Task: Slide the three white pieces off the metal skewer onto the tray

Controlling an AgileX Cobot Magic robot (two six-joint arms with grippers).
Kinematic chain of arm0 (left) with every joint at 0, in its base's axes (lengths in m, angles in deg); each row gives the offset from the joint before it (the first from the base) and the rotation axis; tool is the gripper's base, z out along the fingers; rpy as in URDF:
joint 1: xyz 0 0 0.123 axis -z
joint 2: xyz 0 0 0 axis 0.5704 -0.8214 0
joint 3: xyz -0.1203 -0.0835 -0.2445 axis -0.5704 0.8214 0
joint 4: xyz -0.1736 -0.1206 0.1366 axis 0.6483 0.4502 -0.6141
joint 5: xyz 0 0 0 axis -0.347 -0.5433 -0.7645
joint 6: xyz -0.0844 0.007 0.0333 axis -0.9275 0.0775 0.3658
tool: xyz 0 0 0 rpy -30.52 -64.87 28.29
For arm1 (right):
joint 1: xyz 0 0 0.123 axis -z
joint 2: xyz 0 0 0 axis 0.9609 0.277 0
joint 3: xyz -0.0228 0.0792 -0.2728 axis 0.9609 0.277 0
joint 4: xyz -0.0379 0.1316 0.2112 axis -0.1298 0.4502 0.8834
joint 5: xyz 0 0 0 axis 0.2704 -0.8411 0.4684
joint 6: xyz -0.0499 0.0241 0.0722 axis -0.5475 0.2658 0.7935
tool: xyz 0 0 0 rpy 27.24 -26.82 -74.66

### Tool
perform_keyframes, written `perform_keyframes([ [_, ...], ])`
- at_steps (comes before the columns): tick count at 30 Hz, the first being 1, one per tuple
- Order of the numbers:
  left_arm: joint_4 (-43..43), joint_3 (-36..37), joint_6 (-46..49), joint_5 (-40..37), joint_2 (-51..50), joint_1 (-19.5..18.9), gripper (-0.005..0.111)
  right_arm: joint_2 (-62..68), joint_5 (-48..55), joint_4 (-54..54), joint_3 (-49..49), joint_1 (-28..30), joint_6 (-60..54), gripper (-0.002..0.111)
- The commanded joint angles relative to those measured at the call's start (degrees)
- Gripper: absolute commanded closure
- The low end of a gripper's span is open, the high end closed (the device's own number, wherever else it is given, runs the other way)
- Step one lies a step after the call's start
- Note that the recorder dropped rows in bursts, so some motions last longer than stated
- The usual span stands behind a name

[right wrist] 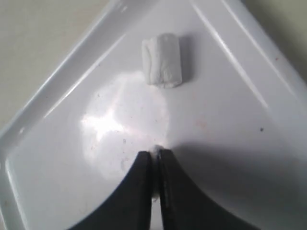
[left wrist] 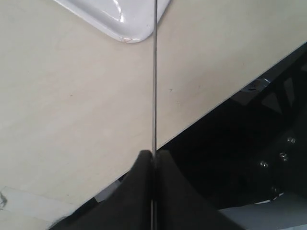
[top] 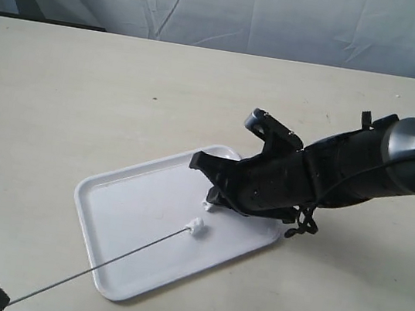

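The left gripper (left wrist: 153,155) is clamped on the metal skewer (left wrist: 154,86), at the lower left of the exterior view. From there the rod is held slanting up and to the right, across the near rim of the tray (top: 117,212), and its tip ends over the middle of the tray. On that tip one white piece (top: 197,227) is seen, touching the tray floor or just above it.

The right gripper (right wrist: 154,155) is low over the right part of the tray, with its fingers almost together. A white speck is seen at their tips, but whether anything is pinched cannot be told. Just ahead of it a loose white piece (right wrist: 163,60) lies on the tray. A third piece cannot be placed with certainty.

The piece on the tip is judged not yet removed. The rod should be kept steady and low by the left gripper. The right fingers should be opened, brought behind the piece, closed loosely around the rod and drawn toward the tip. In this way the piece is dropped inside the rim and the thin rod is not bent.
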Motion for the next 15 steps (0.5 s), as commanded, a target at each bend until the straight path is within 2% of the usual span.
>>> perform_keyframes([
  [1, -0.2, -0.4, -0.5, -1.0, 0.2, 0.5, 0.107, 0.1, -2.0, -1.0, -0.2, 0.2, -0.4, 0.109],
  [8, -1.6, -0.4, -1.8, 1.0, 0.2, 0.5, 0.107, 0.1, -0.8, -1.6, -0.2, 0.2, -0.4, 0.109],
  [10, -2.0, -0.4, -2.6, 2.0, 0.2, 0.5, 0.107, 0.1, 0.7, -1.8, -0.2, 0.2, -0.4, 0.106],
  [12, -2.0, -0.4, -2.8, 2.8, 0.2, 0.5, 0.107, 0.1, 2.6, -1.8, -0.2, 0.3, -0.4, 0.091],
  [15, -2.0, -0.4, -2.8, 3.1, 0.2, 0.5, 0.107, 0.1, 6.3, -1.8, -0.2, 0.3, -0.4, 0.062],
])
